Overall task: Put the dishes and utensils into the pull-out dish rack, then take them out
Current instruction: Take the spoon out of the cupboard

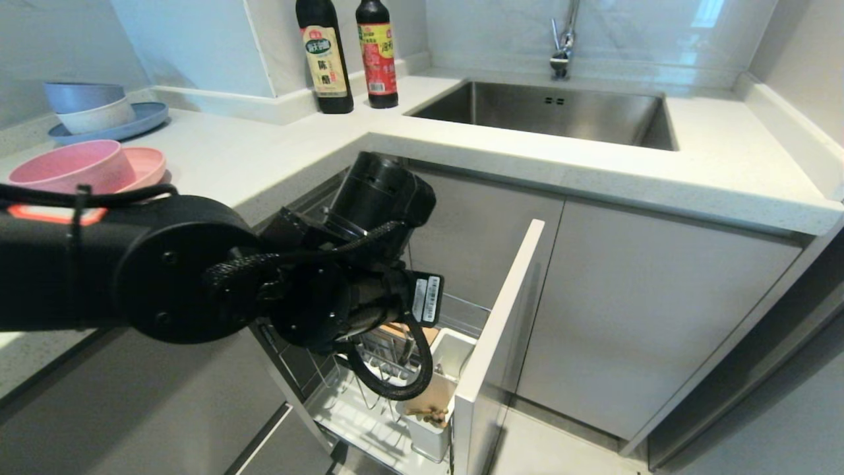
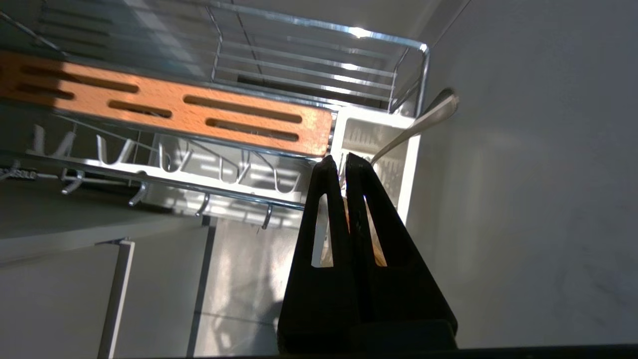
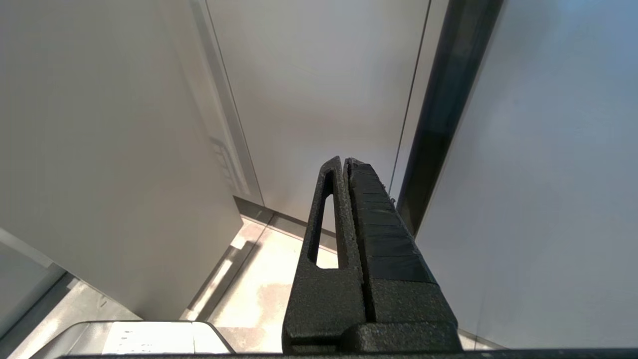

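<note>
Pull-out dish rack point(image 1: 369, 409) stands drawn out of the lower cabinets at about six o'clock in the head view, its chrome wire basket fixed to a narrow light-grey cabinet front point(image 1: 501, 330). A bamboo slotted strip point(image 2: 164, 104) runs along the basket, and a white utensil cup point(image 2: 374, 149) sits at the end beside the front panel. Light wooden chopsticks point(image 1: 432, 412) stand in that cup, and a metal spoon point(image 2: 423, 122) leans out of it, handle end up toward the panel.

The left gripper point(image 2: 340, 158) hangs over the cup, at about five o'clock from the left arm's big black elbow, with its fingers close together. Its tips are at the spoon handle; whether they touch it cannot be told.

On the counter at about ten o'clock, the pink bowl point(image 1: 69, 165) rests on the pink plate point(image 1: 148, 165).

The right gripper point(image 3: 344, 160) is parked low, facing plain cabinet panels and floor, its fingers together on nothing.
</note>
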Controlling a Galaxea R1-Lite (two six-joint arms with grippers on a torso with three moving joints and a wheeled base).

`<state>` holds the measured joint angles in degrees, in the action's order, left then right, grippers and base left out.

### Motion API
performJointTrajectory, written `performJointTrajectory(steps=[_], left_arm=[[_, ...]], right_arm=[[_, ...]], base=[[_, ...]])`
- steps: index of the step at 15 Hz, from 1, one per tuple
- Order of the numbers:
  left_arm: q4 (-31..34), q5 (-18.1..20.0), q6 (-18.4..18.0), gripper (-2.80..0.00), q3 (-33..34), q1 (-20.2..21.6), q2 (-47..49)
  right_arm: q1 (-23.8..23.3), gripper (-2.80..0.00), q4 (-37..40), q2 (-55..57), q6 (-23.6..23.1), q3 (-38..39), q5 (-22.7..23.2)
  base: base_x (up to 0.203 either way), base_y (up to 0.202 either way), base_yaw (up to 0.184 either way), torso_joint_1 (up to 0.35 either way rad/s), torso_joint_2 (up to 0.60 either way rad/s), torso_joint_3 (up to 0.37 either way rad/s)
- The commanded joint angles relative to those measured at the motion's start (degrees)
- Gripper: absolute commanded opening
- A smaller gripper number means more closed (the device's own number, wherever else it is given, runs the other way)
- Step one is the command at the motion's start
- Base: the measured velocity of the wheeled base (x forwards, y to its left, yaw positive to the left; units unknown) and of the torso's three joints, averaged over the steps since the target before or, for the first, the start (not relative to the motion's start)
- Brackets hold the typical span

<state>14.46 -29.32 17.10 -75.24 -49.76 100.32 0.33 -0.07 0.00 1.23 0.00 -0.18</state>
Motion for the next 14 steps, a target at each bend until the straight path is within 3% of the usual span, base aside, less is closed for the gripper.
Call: performJointTrajectory(steps=[1, 6, 10, 12, 14], left_arm=[[-0.08, -0.05, 0.12, -2.80, -0.02, -0.11, -4.18], [-0.75, -0.03, 0.33, -2.80, -0.39, -0.16, -13.40], [-5.53, -1.66, 0.16, -2.80, -1.89, 0.80, -21.89], [-8.08, -3.03, -1.21, -2.80, -5.88, 2.91, -25.29], [-12.71, -3.42, -4.52, -2.80, -7.44, 8.01, -28.75]], right_arm=[[0.02, -2.80, -0.01, 0.00, 0.00, 0.09, 0.01], [0.02, -2.80, -0.01, 0.00, 0.00, 0.09, 0.01], [0.02, -2.80, -0.01, 0.00, 0.00, 0.09, 0.01], [0.02, -2.80, -0.01, 0.00, 0.00, 0.09, 0.01], [0.02, -2.80, -0.01, 0.00, 0.00, 0.09, 0.01]], base=[[0.000, 0.000, 0.000, 0.000, 0.00, 0.000], [0.000, 0.000, 0.000, 0.000, 0.00, 0.000], [0.000, 0.000, 0.000, 0.000, 0.00, 0.000], [0.000, 0.000, 0.000, 0.000, 0.00, 0.000], [0.000, 0.000, 0.000, 0.000, 0.00, 0.000]])
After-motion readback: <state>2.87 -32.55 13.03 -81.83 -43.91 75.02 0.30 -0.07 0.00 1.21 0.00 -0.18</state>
